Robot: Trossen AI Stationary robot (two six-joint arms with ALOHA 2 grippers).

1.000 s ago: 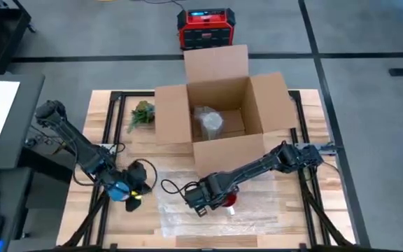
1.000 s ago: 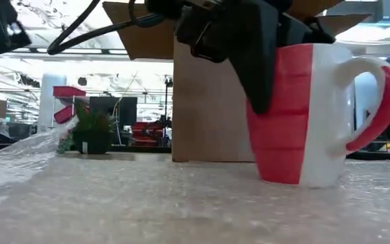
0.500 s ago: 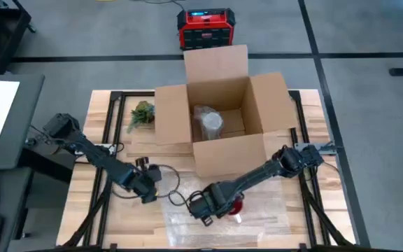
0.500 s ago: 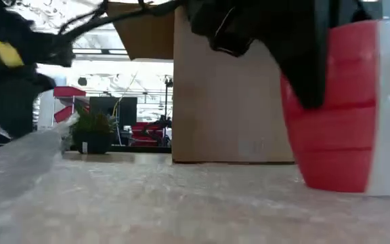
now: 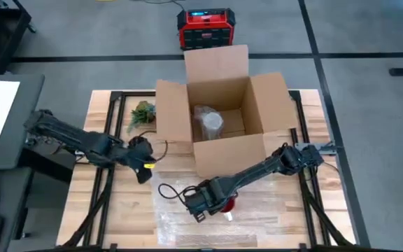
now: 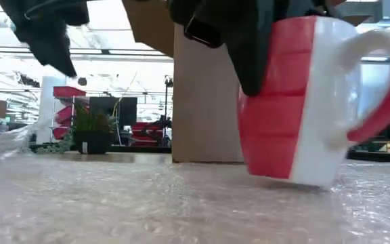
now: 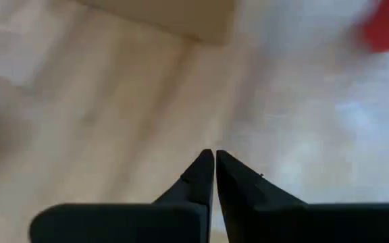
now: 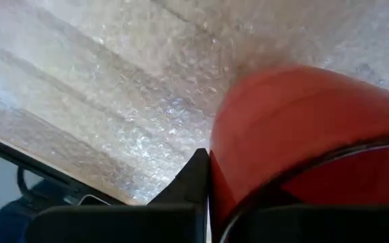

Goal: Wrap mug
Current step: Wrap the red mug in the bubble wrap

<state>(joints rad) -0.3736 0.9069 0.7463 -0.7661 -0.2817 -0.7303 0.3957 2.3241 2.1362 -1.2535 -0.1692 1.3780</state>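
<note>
Right hand (image 5: 219,204): clamped on the rim of the mug (image 6: 296,102), one finger (image 8: 193,177) outside against the red wall, the other inside the opening. Mug is red and white with a red-edged handle; it sits on the bubble wrap (image 5: 257,220) directly under this hand. Mouth points up, long axis close to vertical but tilted: in the low view the base edge on the handle side rests on the wrap, the opposite edge is lifted. Handle points away from the gripping finger.

Bubble wrap lies flat on the table (image 5: 121,210), spread around and beyond the hand toward the table's front edge.

Cardboard box (image 5: 219,115): just behind the right hand, flaps open, standing on the table. Inside it, one object wrapped in clear plastic (image 5: 210,122), against the left side of the box floor; what it is cannot be told.

Left hand (image 5: 144,166): fingers together, nothing between them, off the wrap's left edge over bare wood. Small potted plant (image 5: 142,112) beyond it, beside the box's left wall.
</note>
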